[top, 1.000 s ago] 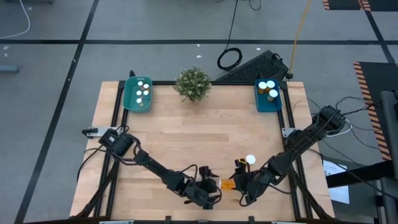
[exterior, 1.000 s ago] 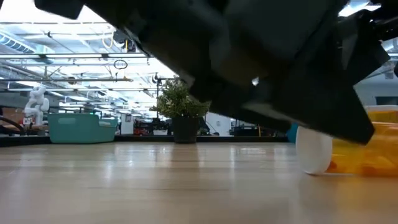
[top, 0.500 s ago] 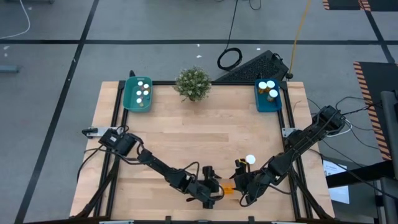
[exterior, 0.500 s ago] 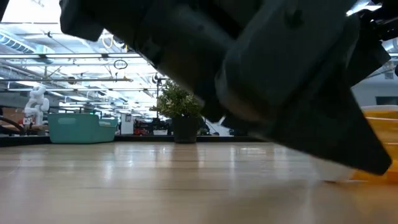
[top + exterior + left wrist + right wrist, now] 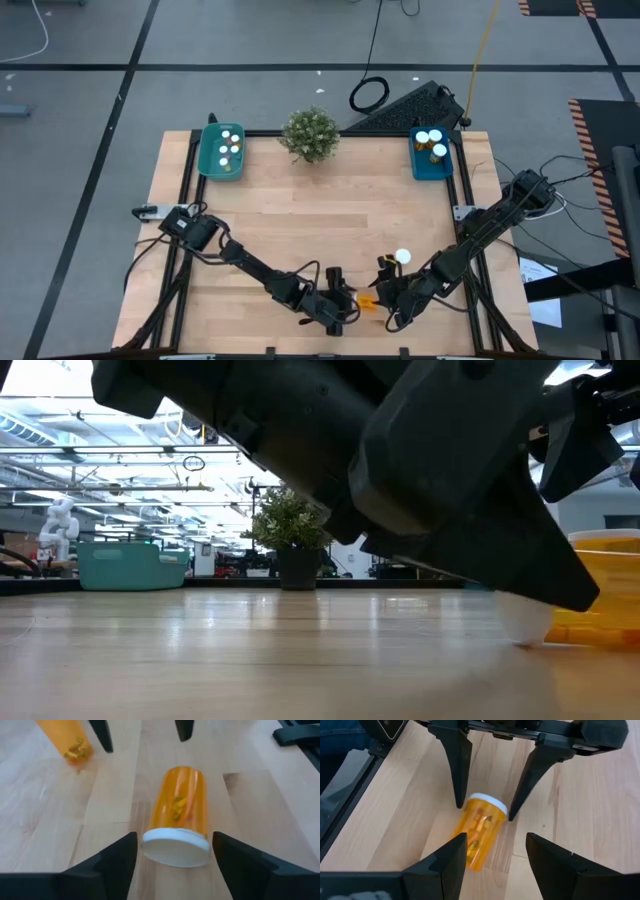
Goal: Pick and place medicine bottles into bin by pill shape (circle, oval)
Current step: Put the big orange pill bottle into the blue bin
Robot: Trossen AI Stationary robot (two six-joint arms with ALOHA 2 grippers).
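Currently the left gripper [image 5: 345, 300] sits low at the near edge of the table [image 5: 300, 210], its jaws spread wide and straddling the white-capped end of an orange medicine bottle [image 5: 179, 817] that lies on its side, uncaught. Directly opposite, the right gripper [image 5: 385, 295] is also agape and faces the same bottle [image 5: 480, 831] from its base end, so both claws crowd one object. Risk one: the two sets of fingers, nearly meeting, may collide if either advances. Risk two: a cylinder lying flat can roll or squirt sideways when the jaws close off-centre on the slick cap. A second, upright bottle [image 5: 402, 257] stands just beyond the right gripper and could be knocked over by the arm's sweep. Farther off, the teal bin [image 5: 222, 152] at the far left and the blue bin [image 5: 432, 160] at the far right already hold bottles, with a potted plant [image 5: 310, 133] between them; a mistaken bin choice is the remaining hazard.
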